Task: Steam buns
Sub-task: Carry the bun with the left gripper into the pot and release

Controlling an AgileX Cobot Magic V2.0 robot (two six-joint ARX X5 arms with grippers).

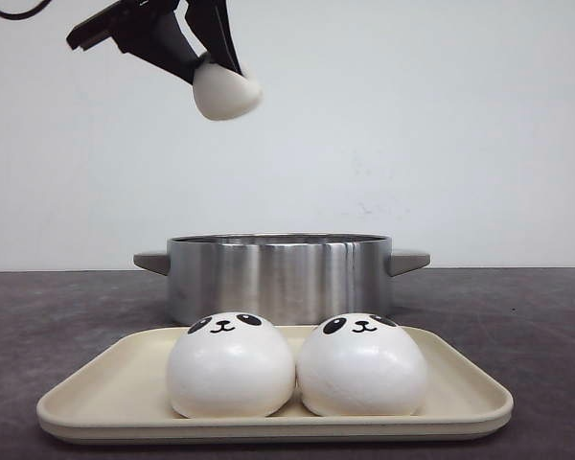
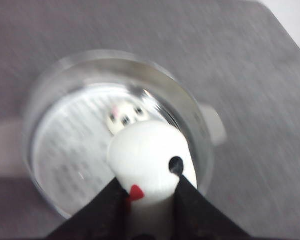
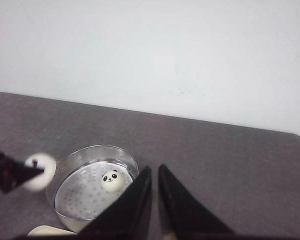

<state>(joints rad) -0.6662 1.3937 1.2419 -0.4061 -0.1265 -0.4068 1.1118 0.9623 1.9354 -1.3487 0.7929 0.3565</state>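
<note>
My left gripper (image 1: 216, 69) hangs high above the steel pot (image 1: 278, 273), shut on a white bun (image 1: 227, 93). In the left wrist view that bun (image 2: 150, 150) sits squeezed between the black fingers (image 2: 190, 200), directly over the pot's perforated floor. A second panda-faced bun (image 2: 125, 116) lies inside the pot, also seen as a small bun (image 3: 112, 180) from the right wrist. Two more buns (image 1: 230, 364) (image 1: 362, 364) rest side by side on the cream tray (image 1: 268, 426). My right gripper (image 3: 154, 167) is high above the table beside the pot, shut and holding nothing.
The pot has two grey side handles (image 1: 409, 260) and stands just behind the tray on the dark grey table (image 1: 517, 316). A white wall rises behind the table. The tray's corner (image 3: 45, 231) shows beside the pot in the right wrist view.
</note>
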